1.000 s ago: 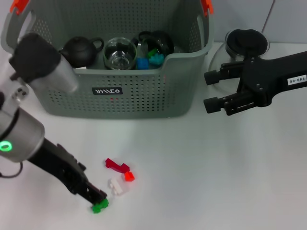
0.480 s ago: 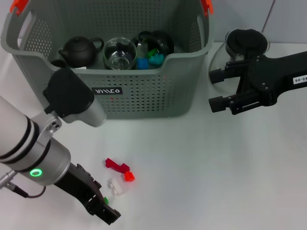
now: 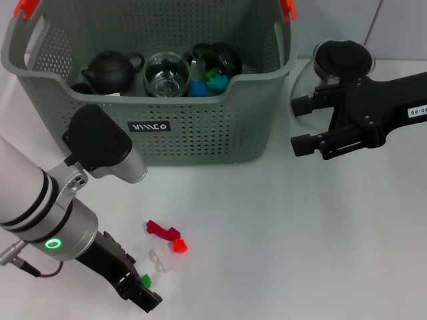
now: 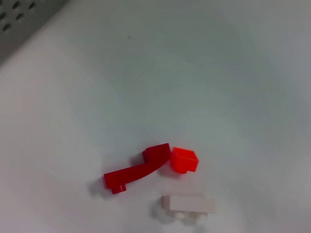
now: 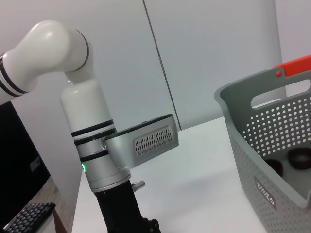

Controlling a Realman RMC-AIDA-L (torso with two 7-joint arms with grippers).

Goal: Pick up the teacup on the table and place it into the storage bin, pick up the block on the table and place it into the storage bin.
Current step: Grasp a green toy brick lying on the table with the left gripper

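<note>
Grey perforated storage bin [image 3: 200, 127] with orange clips [image 3: 288, 8], black teapot [image 3: 110, 71] inside, dark red block [image 4: 137, 168], orange block [image 4: 184, 160], white block [image 4: 189, 204], green block [image 3: 145, 281], white table [image 3: 300, 233]

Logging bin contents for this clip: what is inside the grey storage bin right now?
The storage bin holds a dark teapot, a glass cup, a black cup, and blue and green blocks. Its front wall hides the floor.
</note>
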